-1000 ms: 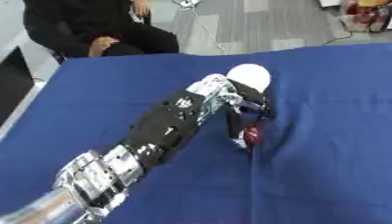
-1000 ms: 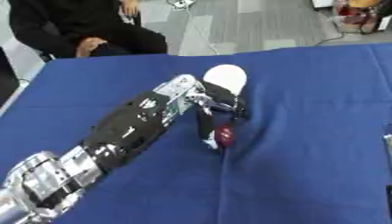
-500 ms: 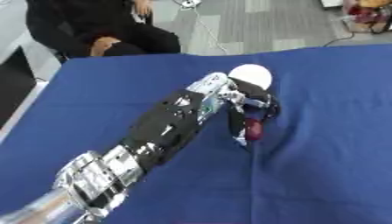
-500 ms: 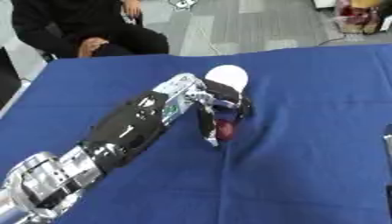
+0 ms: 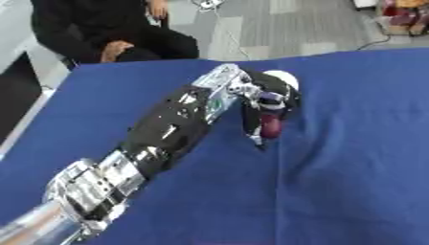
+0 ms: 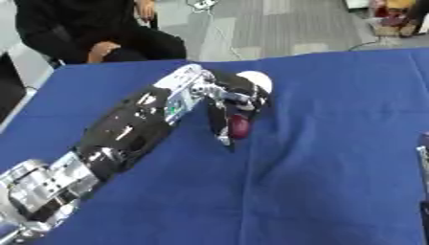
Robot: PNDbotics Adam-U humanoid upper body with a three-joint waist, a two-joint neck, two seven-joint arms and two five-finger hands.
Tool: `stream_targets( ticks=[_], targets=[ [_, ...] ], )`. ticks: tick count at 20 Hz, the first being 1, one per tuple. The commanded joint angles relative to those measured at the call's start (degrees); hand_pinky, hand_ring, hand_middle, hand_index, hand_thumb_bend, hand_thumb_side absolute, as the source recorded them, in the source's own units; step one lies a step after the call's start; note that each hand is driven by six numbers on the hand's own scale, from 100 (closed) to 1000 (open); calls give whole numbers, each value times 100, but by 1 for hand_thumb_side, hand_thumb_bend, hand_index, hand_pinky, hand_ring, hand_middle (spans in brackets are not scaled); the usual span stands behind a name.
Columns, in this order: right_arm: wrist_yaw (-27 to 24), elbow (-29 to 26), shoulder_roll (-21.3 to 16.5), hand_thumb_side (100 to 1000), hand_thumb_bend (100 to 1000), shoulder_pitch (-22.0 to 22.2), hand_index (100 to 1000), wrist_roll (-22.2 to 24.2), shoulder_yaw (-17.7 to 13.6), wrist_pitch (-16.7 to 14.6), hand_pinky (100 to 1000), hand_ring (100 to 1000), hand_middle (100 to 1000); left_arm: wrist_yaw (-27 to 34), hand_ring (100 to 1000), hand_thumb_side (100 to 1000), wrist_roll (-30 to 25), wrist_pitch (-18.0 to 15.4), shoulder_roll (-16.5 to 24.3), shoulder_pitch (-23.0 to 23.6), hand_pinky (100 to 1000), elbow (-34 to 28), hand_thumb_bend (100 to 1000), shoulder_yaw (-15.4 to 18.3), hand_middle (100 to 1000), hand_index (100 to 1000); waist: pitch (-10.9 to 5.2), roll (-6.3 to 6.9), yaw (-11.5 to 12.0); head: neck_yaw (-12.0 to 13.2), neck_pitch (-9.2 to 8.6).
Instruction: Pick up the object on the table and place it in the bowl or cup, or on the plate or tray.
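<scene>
My left arm reaches in from the lower left across the blue table. Its hand is curled around a small dark red round object, with one finger pointing down to the cloth below it. A white round bowl or cup stands just beyond the hand, partly hidden by the fingers. The red object sits a short way in front of that white vessel. The object is clear of the cloth.
A person sits beyond the table's far left edge and touches nothing. A dark shape shows at the right edge of the right eye view. Blue cloth stretches to the right and front of the hand.
The left hand has closed on the red object and lifted it.
</scene>
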Motion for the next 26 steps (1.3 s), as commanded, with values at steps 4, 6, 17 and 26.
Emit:
stream_targets(
  ticks=[4, 6, 17, 26],
  targets=[
    [26, -84, -98, 1000, 100, -50, 687, -21, -28, 16, 377, 505, 589, 282, 100, 166, 127, 193, 417, -206, 100, -403, 599, 173, 150, 329, -117, -18, 22, -57, -25],
    [31, -84, -101, 1000, 100, -48, 687, -19, -25, 18, 377, 505, 589, 319, 100, 164, 179, 245, 492, -230, 100, -475, 600, 206, 150, 329, -116, -13, 22, -65, -41],
    [25, -84, -69, 1000, 100, -95, 687, -24, -15, 6, 382, 507, 590, 149, 100, 123, 671, 479, 712, -334, 100, -672, 673, 470, 156, 329, -97, 35, -49, -11, -9],
    [30, -84, -13, 1000, 100, -224, 687, 2, 15, 29, 384, 507, 589, 68, 100, 129, 1032, 230, 814, -452, 100, -365, 666, 654, 152, 332, 19, 166, -240, 25, -70]
  ],
)
